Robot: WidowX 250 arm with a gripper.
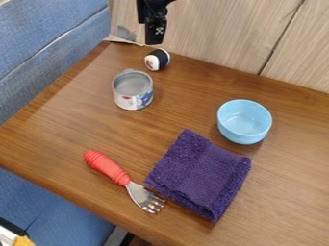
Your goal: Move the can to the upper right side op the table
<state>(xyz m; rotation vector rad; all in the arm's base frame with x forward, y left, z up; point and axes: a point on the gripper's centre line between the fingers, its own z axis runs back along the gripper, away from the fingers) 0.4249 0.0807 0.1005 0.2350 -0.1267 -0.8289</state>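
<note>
We have the claw (154,39) up at the top of the view, hanging down from the black arm in front of the wood panelling (218,36), close to the counter's far edge. Can't tell if it's spread or pressed together. Can (133,90) sits upright on the counter (61,127), below and a bit left of the claw in view, apart from it. Black-and-white toy roll (157,59) sits nearly straight below the claw, between it and the can.

Surface is brown wood with visible grain. Panelling has a dark vertical-ish seam right of the claw. Blue upholstery (48,41) runs left of the claw, past the counter's left edge, with more blue past the near edge.

For room: we see bare wood from the can across to the light blue bowl (244,121), which is below and well right of the claw. Purple cloth (200,174) lies farther below, near the bowl. Red-handled fork (108,168) is below-left, just beside the cloth, tines toward the near edge.
</note>
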